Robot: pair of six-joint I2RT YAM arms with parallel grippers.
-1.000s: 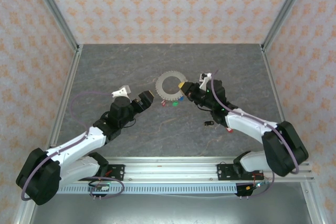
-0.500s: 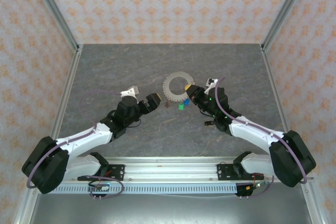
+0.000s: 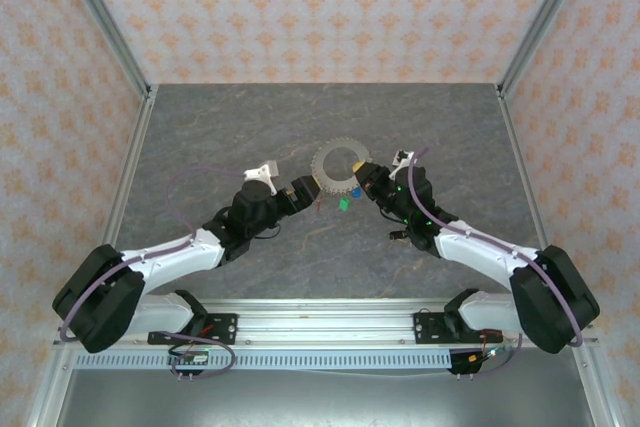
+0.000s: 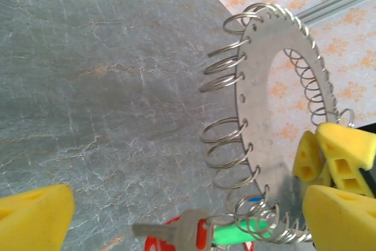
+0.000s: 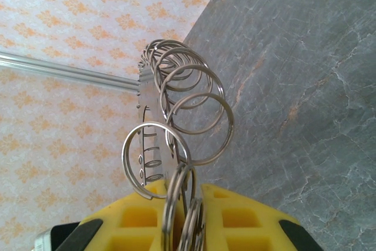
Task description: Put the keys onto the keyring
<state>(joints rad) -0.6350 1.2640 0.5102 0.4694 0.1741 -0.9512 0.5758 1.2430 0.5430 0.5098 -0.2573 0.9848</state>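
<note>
The right hand [image 3: 361, 171] is nearly closed, its yellow pads [image 5: 226, 216] pinching the rim of the keyring [image 3: 338, 164]. From the right wrist, the keyring [image 5: 143, 101] runs straight out ahead of the fingertips, seen edge-on, with its small wire loops fanning to one side.

The left hand [image 3: 304, 190] is wide open and holds nothing. Its tips point at the side of the keyring opposite the right hand. In the left wrist view the keyring [image 4: 264, 45] stands just ahead of the open fingers [image 4: 32, 218].

The red-tagged key [image 4: 191, 236] hangs from the keyring between the left hand's spread fingers. The green-tagged key [image 3: 343, 204] is just beyond it, below the right hand's tips. The blue-tagged key [image 3: 355, 190] hangs close under the right hand. A small black piece [image 3: 398, 236] sits behind the right hand, beside its arm.
</note>
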